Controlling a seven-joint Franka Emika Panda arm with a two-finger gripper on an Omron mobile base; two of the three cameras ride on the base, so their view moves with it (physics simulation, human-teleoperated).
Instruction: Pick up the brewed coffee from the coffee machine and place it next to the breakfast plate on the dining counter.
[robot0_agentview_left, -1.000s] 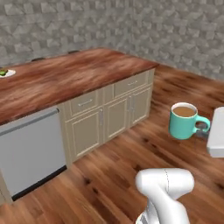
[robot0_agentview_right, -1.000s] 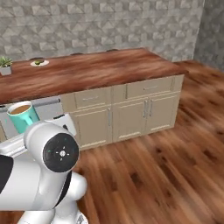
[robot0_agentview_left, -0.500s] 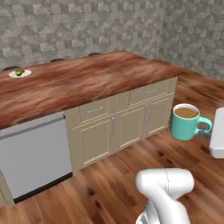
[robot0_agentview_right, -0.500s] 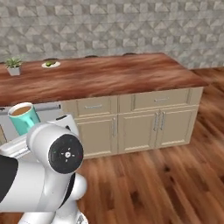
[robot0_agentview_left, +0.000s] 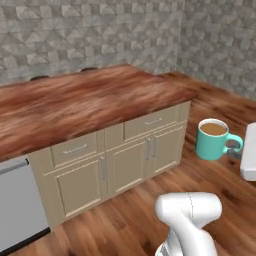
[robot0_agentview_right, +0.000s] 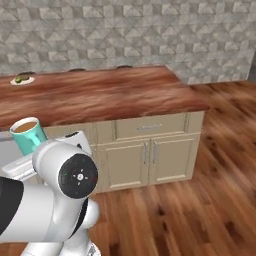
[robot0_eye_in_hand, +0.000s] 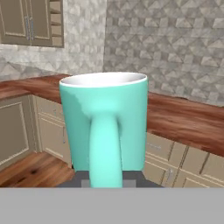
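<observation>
Teal coffee mug (robot0_agentview_left: 213, 140) rides upright, clenched by its handle in the pincer (robot0_eye_in_hand: 106, 183).
Any jolt could slop coffee before the dining worktop (robot0_agentview_right: 100, 95).

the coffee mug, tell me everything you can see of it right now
The mug is small, teal-green and glossy like ceramic, with a white inner rim and brown coffee filling it near the top. It stands upright in the air, above the wooden floor and off any counter. Its loop handle points toward the gripper, whose dark fingers close on the handle's lower end in the hand view. Seen from the right base camera, it sits just left of the arm's white elbow.
</observation>
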